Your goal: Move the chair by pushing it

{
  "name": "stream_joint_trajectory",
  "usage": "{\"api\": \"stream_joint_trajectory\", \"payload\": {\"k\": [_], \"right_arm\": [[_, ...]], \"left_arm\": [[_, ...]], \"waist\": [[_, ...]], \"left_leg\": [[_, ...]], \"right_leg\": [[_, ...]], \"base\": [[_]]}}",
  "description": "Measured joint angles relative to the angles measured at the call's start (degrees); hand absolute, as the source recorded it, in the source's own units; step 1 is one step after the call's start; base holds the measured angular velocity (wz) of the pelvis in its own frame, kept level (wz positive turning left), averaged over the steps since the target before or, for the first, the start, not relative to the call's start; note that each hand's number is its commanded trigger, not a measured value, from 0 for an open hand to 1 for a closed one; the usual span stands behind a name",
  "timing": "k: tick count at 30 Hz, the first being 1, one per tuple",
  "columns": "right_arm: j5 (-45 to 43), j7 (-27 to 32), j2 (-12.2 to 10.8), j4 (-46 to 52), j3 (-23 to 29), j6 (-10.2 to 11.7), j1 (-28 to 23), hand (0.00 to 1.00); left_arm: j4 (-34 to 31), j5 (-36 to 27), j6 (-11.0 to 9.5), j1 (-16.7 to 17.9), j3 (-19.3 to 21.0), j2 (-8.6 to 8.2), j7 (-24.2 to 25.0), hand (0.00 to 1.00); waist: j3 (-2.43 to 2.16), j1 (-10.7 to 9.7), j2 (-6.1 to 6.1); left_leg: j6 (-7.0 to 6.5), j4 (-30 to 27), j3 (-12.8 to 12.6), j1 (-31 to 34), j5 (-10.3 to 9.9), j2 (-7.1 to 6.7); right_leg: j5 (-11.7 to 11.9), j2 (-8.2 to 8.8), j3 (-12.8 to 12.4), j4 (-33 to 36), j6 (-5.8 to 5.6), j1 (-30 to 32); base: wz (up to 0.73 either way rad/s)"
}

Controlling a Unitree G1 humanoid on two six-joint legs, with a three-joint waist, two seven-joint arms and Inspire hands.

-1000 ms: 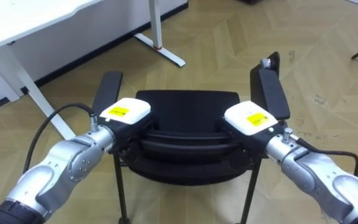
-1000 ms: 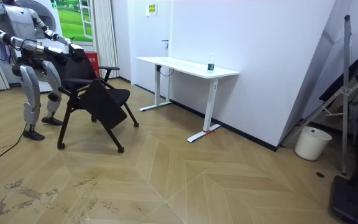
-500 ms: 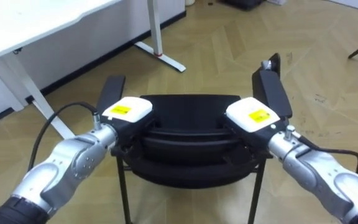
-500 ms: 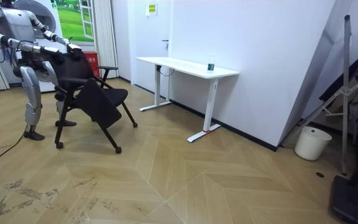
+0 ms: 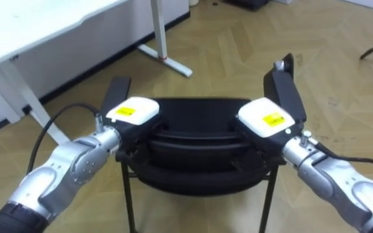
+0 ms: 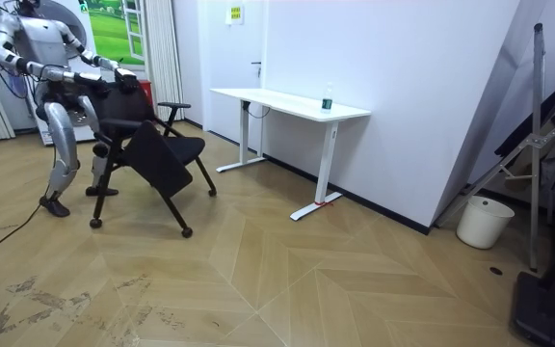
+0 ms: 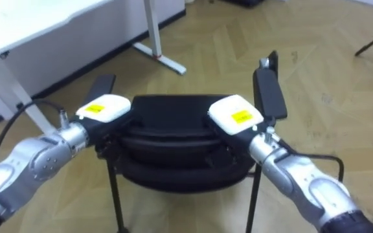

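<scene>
The robot stands at the room view's left, behind a black chair (image 6: 157, 159), with both arms held out to the top of the chair's back. Its legs are apart, one foot set further back than the other.

Looking down as the robot does, the chair back (image 5: 199, 123) runs across in front of it. The left robot hand (image 5: 133, 112) lies on the left end of the top edge and the right robot hand (image 5: 269, 119) on the right end. Each shows its white back with a yellow label. Both are in contact with the chair back, but whether they clamp it or merely press against it I cannot tell, since the white backs cover what lies under them. The two sit level with each other, well apart, with the middle of the top edge bare between them.

The left armrest (image 5: 115, 92) and the right armrest (image 5: 283, 96) stick out forward past the hands. The chair stands on the wooden floor (image 5: 238, 45), with its dark writing tablet hanging tilted at its side in the room view.

Ahead and to the robot's left is a white desk whose tabletop (image 5: 37, 32) rests on white legs with a flat foot (image 5: 167, 55). The chair is near the desk but clear of it. A small bottle (image 6: 327, 99) stands on the tabletop, near its far end. A white bucket (image 6: 478, 222) sits by the wall at the room view's right.
</scene>
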State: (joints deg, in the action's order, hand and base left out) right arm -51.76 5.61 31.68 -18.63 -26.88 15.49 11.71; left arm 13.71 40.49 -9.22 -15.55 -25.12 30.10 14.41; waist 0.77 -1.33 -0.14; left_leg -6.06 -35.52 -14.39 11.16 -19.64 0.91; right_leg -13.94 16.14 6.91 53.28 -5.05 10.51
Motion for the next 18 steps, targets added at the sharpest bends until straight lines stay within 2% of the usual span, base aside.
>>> {"api": "stream_joint_trajectory", "payload": {"k": [1, 2, 3, 5, 6, 7, 8, 9, 10, 11, 12, 13, 14, 15, 16, 17, 18], "right_arm": [[0.0, 0.42, 0.01, -0.05, 0.0, 0.01, 0.0, 1.0], [0.0, 0.61, -0.02, -0.15, -0.01, 0.01, -0.05, 1.0], [0.02, 0.8, -0.06, -0.15, -0.01, 0.01, -0.25, 1.0], [0.03, 1.24, -0.05, 0.03, 0.0, 0.0, -0.44, 1.0], [0.03, 1.26, -0.27, 0.21, -0.01, -0.06, -0.56, 1.0], [0.03, 1.27, -0.27, 0.69, 0.0, -0.18, -0.94, 1.0], [0.03, 1.29, -0.21, 1.03, 0.01, -0.3, -1.15, 1.0], [0.09, 1.29, -0.19, 1.4, 0.01, -0.32, -1.51, 1.0], [0.09, 1.32, -0.2, 1.59, 0.04, -0.28, -2.04, 1.0], [0.11, 1.33, -0.22, 1.66, 0.04, -0.2, -2.41, 1.0], [0.11, 1.33, -0.15, 1.97, 0.04, -0.1, -3.31, 1.0], [0.11, 1.34, 0.22, 2.67, 0.04, -0.01, -4.03, 1.0], [0.11, 1.3, 0.43, 3.17, 0.04, -0.01, -4.33, 1.0], [0.14, 1.22, 0.85, 4.31, 0.05, -0.08, -4.71, 1.0], [0.19, 1.01, 1.53, 5.77, 0.12, -0.34, -4.98, 1.0], [0.17, 0.85, 1.75, 6.29, 0.14, -0.37, -5.0, 1.0], [0.07, 0.77, 1.85, 7.08, 0.27, -0.56, -5.0, 1.0]], "left_arm": [[0.03, -0.02, -0.19, -0.09, 0.19, 0.06, -0.34, 1.0], [0.04, -0.02, -0.18, -0.1, 0.19, 0.04, -0.46, 1.0], [0.03, -0.02, -0.34, -0.12, 0.21, 0.07, -0.52, 1.0], [0.02, 0.1, -1.24, -0.11, 0.22, 0.6, -1.09, 1.0], [0.03, 0.09, -1.4, 0.02, 0.22, 0.84, -1.37, 1.0], [0.02, 0.12, -1.42, 0.04, 0.22, 0.93, -1.5, 1.0], [-0.04, 0.12, -1.51, 0.04, 0.23, 1.02, -1.64, 1.0], [-0.09, 0.12, -1.65, 0.05, 0.22, 1.21, -1.88, 1.0], [-0.05, 0.12, -1.68, 0.1, 0.12, 1.24, -1.87, 1.0], [-0.05, 0.16, -1.68, 0.26, 0.0, 1.24, -1.78, 1.0], [-0.06, 0.19, -1.63, 0.66, -0.2, 1.23, -1.59, 1.0], [-0.12, 0.19, -1.86, 1.04, -0.21, 1.24, -1.55, 1.0], [-0.27, 0.14, -1.91, 1.24, -0.2, 1.31, -1.61, 1.0], [-0.7, 0.06, -1.99, 1.39, -0.18, 1.67, -1.77, 1.0], [-1.42, 0.04, -1.77, 1.65, 0.04, 1.76, -1.81, 1.0], [-1.9, 0.09, -1.7, 1.91, 0.3, 1.85, -1.82, 1.0], [-2.6, 0.07, -1.62, 2.16, 0.64, 2.18, -2.0, 1.0]], "waist": [[0.4, -0.16, 0.5], [0.56, -0.21, 0.61], [0.98, -0.34, 1.43], [1.07, 0.24, 1.75], [1.38, 0.71, 2.29], [1.31, 0.8, 2.3], [1.24, 0.73, 2.2], [0.92, -0.07, 1.54], [0.9, -0.68, 1.03], [0.89, -0.88, 1.02], [0.54, -1.27, 0.59], [0.43, -1.68, 0.57], [0.33, -1.99, 0.46], [0.11, -3.28, 0.27], [-0.08, -3.98, 0.43], [-0.21, -3.99, 0.59], [-0.32, -4.03, 0.81]], "left_leg": [[-0.3, -0.23, 0.08, -0.41, -0.46, 0.45], [-0.45, -0.2, 0.14, -0.75, -0.69, 0.57], [-0.8, -0.21, 0.24, -1.19, -1.22, 0.79], [-1.26, -0.19, 0.59, -1.61, -2.04, 0.87], [-1.39, -0.16, 0.94, -2.1, -2.52, 0.87], [-1.5, -0.15, 1.18, -2.32, -2.96, 0.81], [-1.51, -0.15, 1.42, -2.39, -3.17, 0.66], [-1.53, -0.14, 2.09, -2.82, -3.58, 0.18], [-1.46, -0.13, 2.33, -3.97, -3.77, -0.14], [-1.33, -0.14, 2.59, -4.57, -4.27, -0.4], [-1.16, -0.19, 3.1, -5.88, -5.39, -0.82], [-1.06, -0.43, 3.84, -7.09, -6.71, -1.0], [-0.96, -0.44, 4.25, -7.63, -7.18, -1.18], [-0.45, -0.69, 5.69, -8.17, -8.01, -1.77], [0.04, -1.06, 6.43, -8.87, -9.12, -1.73], [0.43, -1.16, 6.62, -9.24, -9.63, -1.58], [1.13, -1.2, 6.71, -10.06, -10.81, -1.06]], "right_leg": [[2.53, -0.39, -0.3, 1.5, 0.25, 1.0], [3.94, -0.41, -0.31, 2.15, 0.31, 1.62], [5.67, -0.59, -0.42, 3.82, 0.4, 2.96], [3.22, -2.37, -0.26, 3.44, 0.29, 6.09], [1.93, -3.92, 0.33, 1.8, 0.63, 8.1], [1.39, -5.41, 1.9, -1.37, 0.69, 10.02], [1.4, -6.0, 2.82, -3.25, 0.72, 10.91], [1.7, -7.02, 4.78, -7.85, 1.2, 12.1], [2.48, -8.1, 6.43, -12.38, 2.35, 12.49], [2.99, -8.79, 6.69, -14.68, 3.09, 12.51], [4.2, -10.24, 6.69, -18.57, 4.09, 12.44], [5.55, -11.31, 6.65, -21.23, 4.4, 12.33], [6.13, -11.51, 6.62, -22.21, 4.51, 12.32], [7.16, -11.14, 6.6, -23.67, 4.92, 12.38], [8.49, -10.97, 6.88, -23.07, 6.2, 12.32], [8.98, -11.1, 7.02, -22.49, 6.95, 12.33], [8.81, -11.31, 7.62, -20.98, 8.33, 11.86]], "base": [[-0.07], [-0.09], [-0.25], [-0.4], [-0.23], [-0.07], [0.25], [0.37], [0.38], [0.31], [0.27], [0.28], [0.41], [0.46], [0.39], [0.13], [0.0]]}}
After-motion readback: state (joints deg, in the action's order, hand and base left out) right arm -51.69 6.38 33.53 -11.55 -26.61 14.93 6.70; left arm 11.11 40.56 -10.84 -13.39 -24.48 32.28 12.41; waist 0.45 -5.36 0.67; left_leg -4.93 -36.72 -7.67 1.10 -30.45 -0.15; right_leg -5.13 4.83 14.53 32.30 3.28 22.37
